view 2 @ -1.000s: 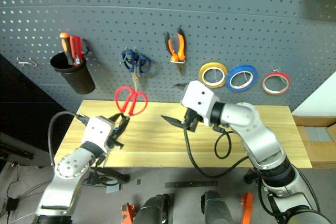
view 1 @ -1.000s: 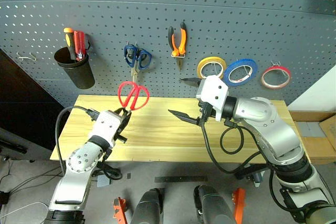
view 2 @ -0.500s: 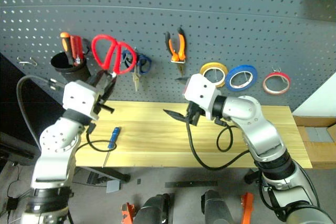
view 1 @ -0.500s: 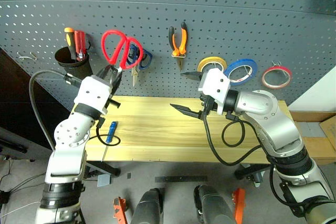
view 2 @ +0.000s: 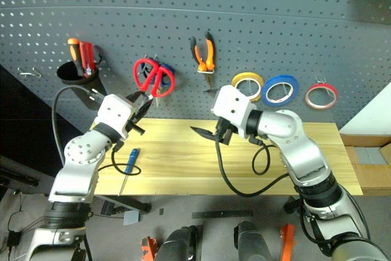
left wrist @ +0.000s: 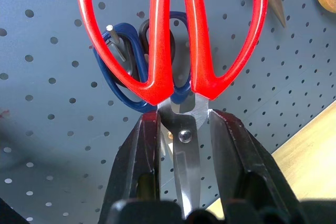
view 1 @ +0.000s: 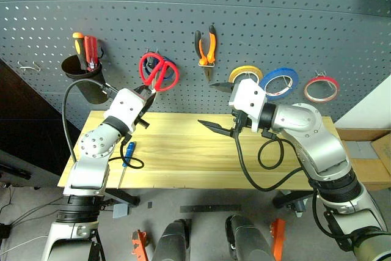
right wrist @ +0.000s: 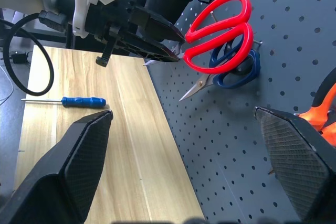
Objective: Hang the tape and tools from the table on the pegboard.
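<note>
The red-handled scissors (view 1: 158, 71) are gripped at the blades, near the pivot, by the left claw (view 1: 145, 95), handles raised against the pegboard (view 1: 256, 4) directly in front of the blue-handled scissors (left wrist: 131, 72) hung there. The right claw (view 1: 222, 109) is held wide open and empty above the tabletop (view 1: 183, 157), with the orange-and-black pliers (view 1: 206, 47) hung above it and the blue tape ring (view 1: 278, 82) just beside it on the pegboard. The blue-handled screwdriver (view 1: 127, 153) is seen lying on the tabletop below the left claw.
</note>
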Controlling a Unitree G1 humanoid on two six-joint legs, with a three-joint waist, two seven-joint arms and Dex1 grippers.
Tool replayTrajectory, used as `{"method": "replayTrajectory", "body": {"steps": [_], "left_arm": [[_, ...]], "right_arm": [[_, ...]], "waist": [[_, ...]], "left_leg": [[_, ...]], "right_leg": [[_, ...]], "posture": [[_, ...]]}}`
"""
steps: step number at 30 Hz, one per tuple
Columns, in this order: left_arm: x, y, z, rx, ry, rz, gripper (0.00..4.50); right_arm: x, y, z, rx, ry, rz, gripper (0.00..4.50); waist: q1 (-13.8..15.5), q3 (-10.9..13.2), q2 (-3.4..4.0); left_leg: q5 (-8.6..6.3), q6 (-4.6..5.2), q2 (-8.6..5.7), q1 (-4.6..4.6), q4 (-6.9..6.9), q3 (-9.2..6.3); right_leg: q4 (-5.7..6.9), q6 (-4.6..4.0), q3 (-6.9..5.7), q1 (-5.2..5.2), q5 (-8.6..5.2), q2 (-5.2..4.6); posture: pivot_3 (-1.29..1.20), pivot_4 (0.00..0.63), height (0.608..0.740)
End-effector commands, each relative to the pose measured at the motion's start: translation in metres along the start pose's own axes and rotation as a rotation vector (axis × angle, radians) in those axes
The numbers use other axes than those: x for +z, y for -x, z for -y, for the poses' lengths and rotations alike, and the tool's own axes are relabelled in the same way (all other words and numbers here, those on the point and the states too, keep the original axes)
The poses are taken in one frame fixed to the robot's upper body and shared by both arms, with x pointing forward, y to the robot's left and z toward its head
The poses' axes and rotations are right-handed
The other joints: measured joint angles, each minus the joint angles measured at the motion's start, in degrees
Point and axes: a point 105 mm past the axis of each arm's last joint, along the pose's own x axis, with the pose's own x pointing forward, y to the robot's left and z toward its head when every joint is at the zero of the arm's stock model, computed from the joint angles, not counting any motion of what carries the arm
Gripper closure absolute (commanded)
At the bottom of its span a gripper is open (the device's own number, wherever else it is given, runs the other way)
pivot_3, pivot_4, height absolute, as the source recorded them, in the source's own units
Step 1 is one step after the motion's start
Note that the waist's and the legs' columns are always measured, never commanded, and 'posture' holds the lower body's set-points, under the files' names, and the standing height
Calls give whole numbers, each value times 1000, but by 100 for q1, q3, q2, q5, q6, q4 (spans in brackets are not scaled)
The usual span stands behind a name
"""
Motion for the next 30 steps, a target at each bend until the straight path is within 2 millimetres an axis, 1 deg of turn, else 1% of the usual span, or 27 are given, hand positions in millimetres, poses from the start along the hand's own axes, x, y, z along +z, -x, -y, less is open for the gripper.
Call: {"method": "replayTrajectory", "body": {"steps": [1, 7, 10, 12, 14, 16, 20, 22, 26, 30], "left_arm": [[9, -5, -9, 37, -9, 28, 3506], [-5, -17, -19, 112, 60, -48, 3506], [-10, -23, -13, 93, 91, -73, 3506], [-12, -23, -9, 81, 121, -77, 3506], [-16, -20, -5, 68, 127, -96, 2762], [-22, -16, -1, 58, 133, -119, 2138], [-50, 0, 14, 27, 167, -251, 750], [-69, 15, 18, 38, 235, -344, 24], [-101, 42, 22, 66, 388, -524, 24], [-121, 66, 12, 129, 499, -653, 24]], "right_arm": [[13, 1, 1, -5, 36, 41, 0], [15, -1, 4, -17, 30, 57, 0], [17, -2, 3, -15, 30, 63, 0], [17, -3, 3, -14, 29, 65, 0], [17, -3, 2, -16, 27, 66, 0], [17, -3, 1, -17, 20, 64, 0], [9, -4, -9, -8, -26, 39, 0], [-1, -7, -19, -2, -96, -1, 0], [-20, -14, -31, -56, -309, -89, 0], [-36, -21, -51, -62, -481, -230, 0]], "waist": [[1, 0, 0], [5, 0, 0], [5, 0, 0], [1, 0, 1], [-2, 1, 0], [-5, 1, 1], [-7, 1, 2], [-7, 2, 2], [-8, 12, 7], [-7, 22, 16]], "left_leg": [[0, 0, 0, 0, 0, 0], [0, 0, -1, 0, 4, 0], [0, 0, -2, 0, 5, 0], [0, 0, -2, 0, 4, 0], [0, 0, -2, -1, 3, 0], [0, 0, -1, 0, 3, -1], [0, 0, -1, 1, 2, 0], [0, 0, 0, 1, 2, -2], [0, 0, 3, 1, 4, -3], [0, 0, 7, 3, 8, -6]], "right_leg": [[0, 0, 0, 0, 0, 0], [3, 1, -1, 1, 1, 1], [4, 2, -2, 1, 1, 1], [4, 2, -1, 0, 1, 1], [4, 2, -1, -1, 1, 1], [5, 2, -1, -1, 2, 0], [6, 2, 2, -1, 2, 0], [7, 2, 1, -1, 1, 0], [12, 2, 1, -1, 1, 0], [18, 0, 0, -3, 1, 0]], "posture": [[-87, 204, 740], [-81, 204, 740], [-84, 208, 740], [-85, 210, 740], [-84, 211, 740], [-84, 213, 740], [-84, 218, 740], [-85, 222, 740], [-83, 238, 740], [-78, 254, 740]]}}
